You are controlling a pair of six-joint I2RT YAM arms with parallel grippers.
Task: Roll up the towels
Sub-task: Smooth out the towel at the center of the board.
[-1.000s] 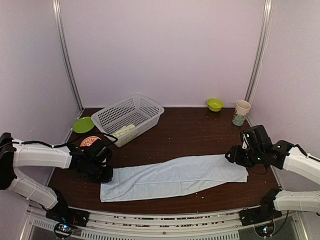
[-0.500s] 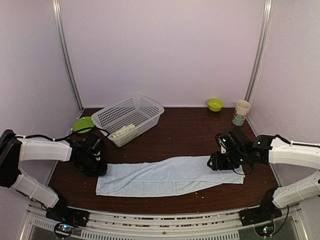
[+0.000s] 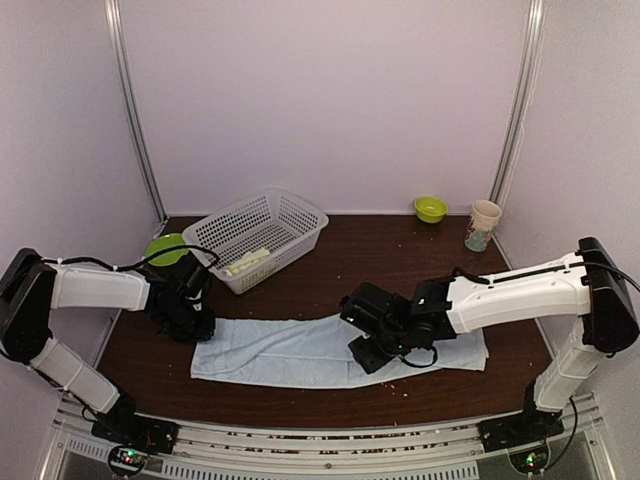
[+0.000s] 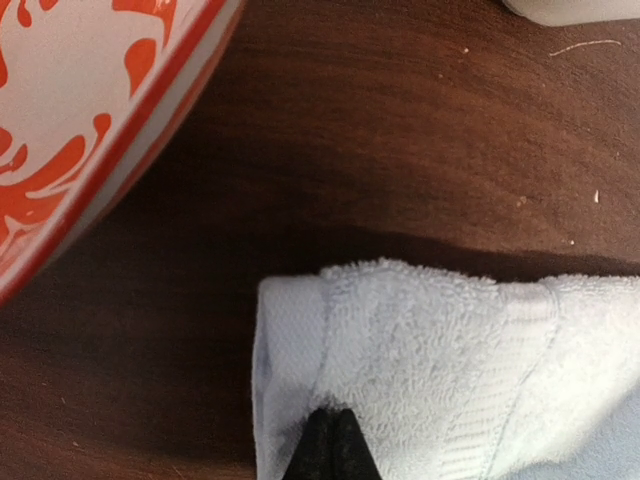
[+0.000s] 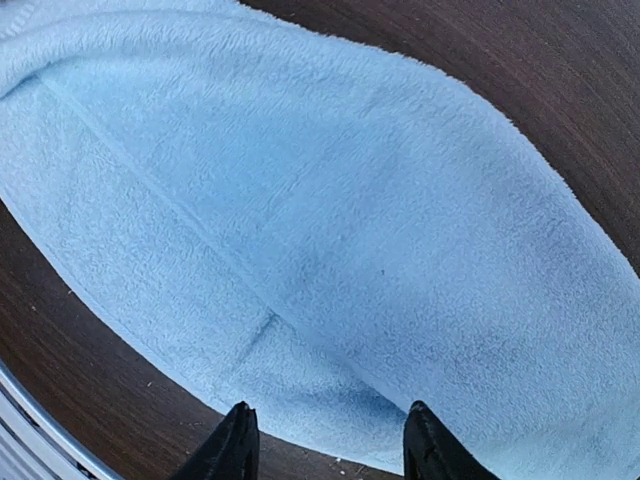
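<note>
The fluffy pale blue towel (image 3: 290,350) is clamped at one corner by the left pincer (image 4: 330,442); the outstretched right pincer (image 5: 328,425) is spread apart above it.

So the pale blue towel (image 3: 290,350) is lying flat and lengthwise on the worktop (image 3: 400,260). It's totally unrolled and a bit rumpled, with long creases running along it. One end corner sits right at the left claw (image 4: 330,445), whose tips are pinched together on the fluffy hem, and the corner looks doubled over there. From that end it stretches off under the right claw (image 5: 330,450), which hangs spread apart over the middle stretch, and a bit more cloth carries on past it. The lime-green and yellow towel (image 3: 248,262) is bunched down inside the white mesh basket (image 3: 290,215), behind the left claw and well apart from the right claw.
</note>
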